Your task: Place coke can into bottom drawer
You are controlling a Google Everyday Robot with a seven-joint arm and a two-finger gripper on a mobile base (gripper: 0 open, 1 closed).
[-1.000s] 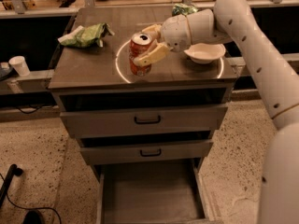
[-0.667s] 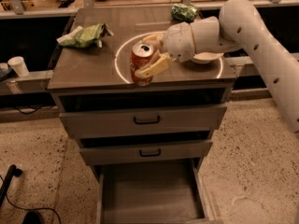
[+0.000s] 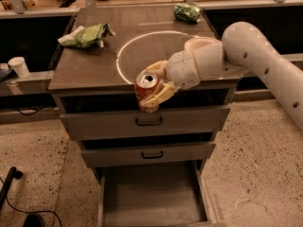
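The coke can point(image 3: 145, 91), red-orange with a silver top, is held in the air in front of the cabinet's front edge, level with the top drawer. My gripper point(image 3: 156, 86) is shut on the coke can, one cream finger behind it and one point(image 3: 159, 96) under its right side. The white arm point(image 3: 255, 56) reaches in from the right. The bottom drawer point(image 3: 151, 198) is pulled open below, a grey tray with nothing in it. The can hangs well above it, over the drawer's back part.
On the cabinet top point(image 3: 94, 65) lie a green chip bag point(image 3: 86, 35) at the left and a green packet point(image 3: 186, 12) at the back right. A white bowl point(image 3: 202, 43) shows behind my wrist. The two upper drawers point(image 3: 148, 121) are closed. A white cup point(image 3: 19, 66) stands at the far left.
My gripper has carried the coke can off the cabinet top, forward and down past its front edge.
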